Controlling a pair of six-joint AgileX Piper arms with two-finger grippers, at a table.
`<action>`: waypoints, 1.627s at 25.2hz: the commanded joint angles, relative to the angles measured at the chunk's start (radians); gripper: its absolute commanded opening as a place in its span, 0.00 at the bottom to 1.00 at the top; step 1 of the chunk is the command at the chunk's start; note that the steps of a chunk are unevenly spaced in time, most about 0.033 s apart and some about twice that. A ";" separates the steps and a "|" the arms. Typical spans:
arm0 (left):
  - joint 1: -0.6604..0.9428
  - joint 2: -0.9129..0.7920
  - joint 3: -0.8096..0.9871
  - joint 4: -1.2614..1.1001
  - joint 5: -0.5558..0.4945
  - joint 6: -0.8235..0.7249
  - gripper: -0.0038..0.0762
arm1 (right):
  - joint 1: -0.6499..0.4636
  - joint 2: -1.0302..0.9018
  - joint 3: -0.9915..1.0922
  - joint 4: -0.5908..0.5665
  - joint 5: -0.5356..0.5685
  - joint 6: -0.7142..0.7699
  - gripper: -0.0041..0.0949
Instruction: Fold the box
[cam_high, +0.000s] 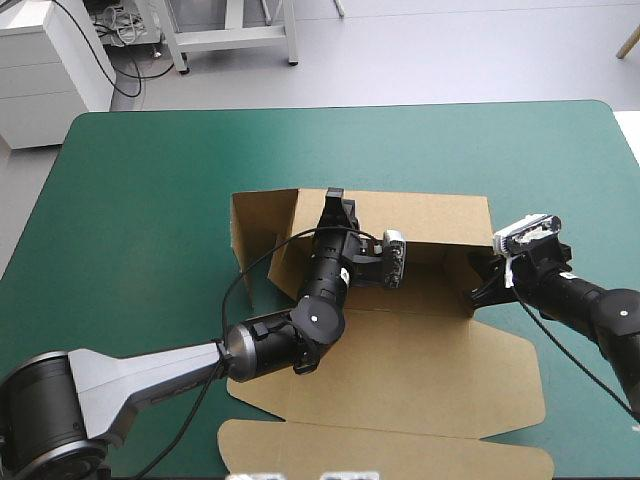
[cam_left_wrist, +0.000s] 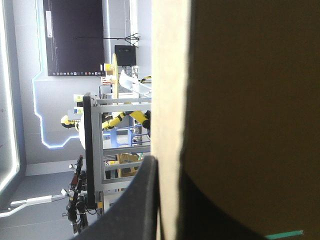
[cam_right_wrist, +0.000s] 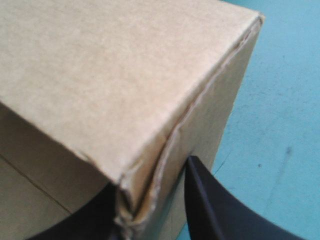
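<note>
A: Where is the box (cam_high: 440, 225) lying?
B: Middle of the table (cam_high: 150, 180), long axis running left-right; left end effector (cam_high: 335, 208) is pinching the near edge of its top panel, right end effector (cam_high: 478, 293) is pinching its right corner.

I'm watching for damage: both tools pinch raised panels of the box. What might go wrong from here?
The corner seam by the right tool looks frayed; pulling may tear it. The left tool grips only the near edge of the top panel, which might slip or bend.
</note>
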 joint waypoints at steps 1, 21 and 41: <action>-0.013 -0.037 -0.017 -0.012 -0.029 -0.014 0.04 | 0.054 0.000 -0.024 0.063 -0.036 -0.026 0.20; -0.009 -0.037 -0.017 -0.010 -0.082 -0.014 0.53 | 0.141 0.057 -0.028 0.031 -0.081 0.094 0.04; -0.321 -0.159 -0.026 0.046 0.214 -0.142 0.37 | 0.141 0.127 -0.290 -0.617 0.069 0.809 0.04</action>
